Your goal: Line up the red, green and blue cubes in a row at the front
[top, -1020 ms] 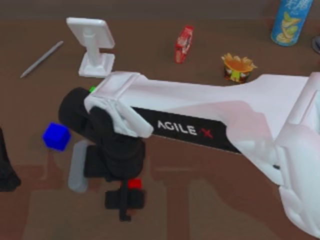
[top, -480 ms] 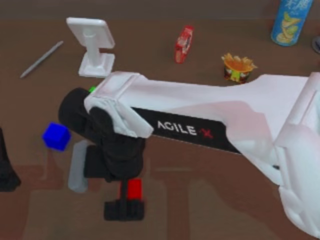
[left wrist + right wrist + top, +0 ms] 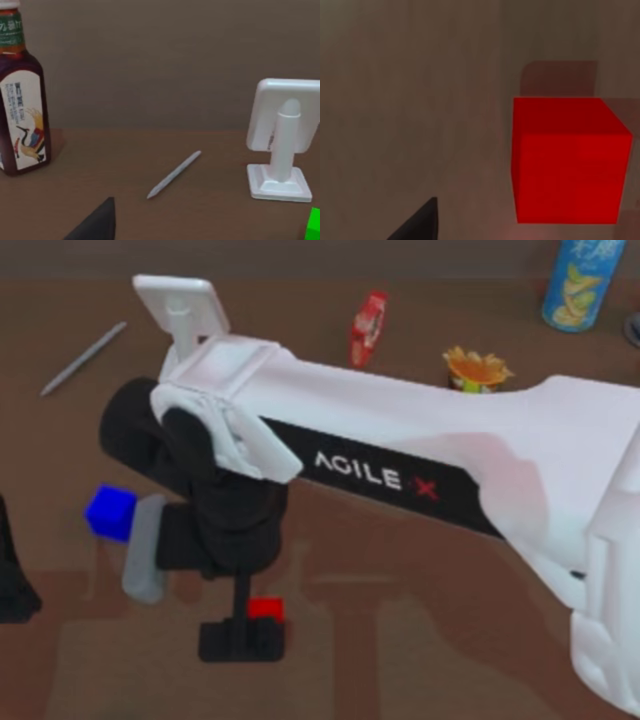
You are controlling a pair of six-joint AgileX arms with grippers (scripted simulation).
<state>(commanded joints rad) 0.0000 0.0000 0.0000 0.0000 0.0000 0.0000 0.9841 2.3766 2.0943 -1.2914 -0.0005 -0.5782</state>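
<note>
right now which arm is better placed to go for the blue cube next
Left, I judge. The right gripper sits over the red cube, farther from the blue cube than the left gripper is. The left arm is parked at the top view's left edge.

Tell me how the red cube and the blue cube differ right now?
The red cube is bright red and sits near the table's front, at the right arm's pincer; the blue cube is deep blue and lies farther back and to the left, beside that arm's grey part, with no pincer at it. Both are plain cubes that look alike in size.
</note>
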